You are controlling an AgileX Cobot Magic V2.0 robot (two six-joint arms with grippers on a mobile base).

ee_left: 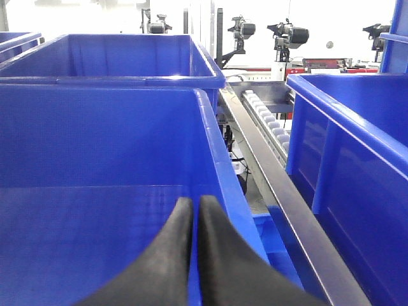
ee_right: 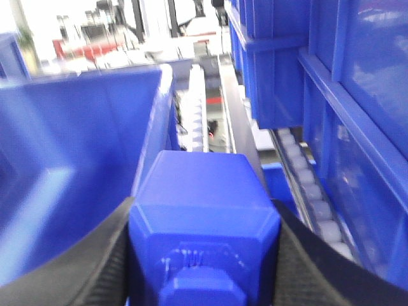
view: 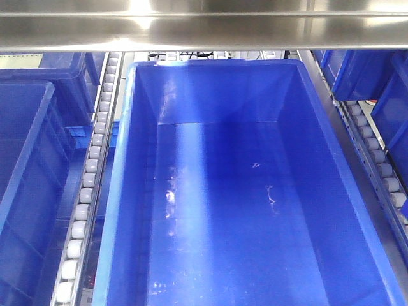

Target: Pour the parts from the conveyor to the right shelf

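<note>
Between the black curved fingers of the right end effector (ee_right: pixel 204 255) sits the bright blue plastic block with a small square knob (ee_right: pixel 204 217), pinched from both sides, knob end toward the camera and long axis running away toward the stainless steel roller rack (view: pixel 210 25). Just ahead and to the left of that block, in the right wrist view, rises the rim of a large rectangular blue plastic bin (ee_right: pixel 156 95); a rail of small white rollers (ee_right: pixel 306 185) runs off to the right, under more stacked blue bins. My judgement is that the coming move turns on this: the bin's opening lies forward-left of the held block, so the right arm, already carrying it, is the 1 to tip it over that wall. From the front camera the same kind of bin (view: pixel 127 191) shows a bare scuffed floor, no part in it yet. Over on the other side, the left end effector (ee_left: pixel 194 213) has its 2 dark fingers pressed together on nothing, hovering above the inside of another blue bin (ee_left: pixel 210 127). A roller conveyor appears in every view.
</note>
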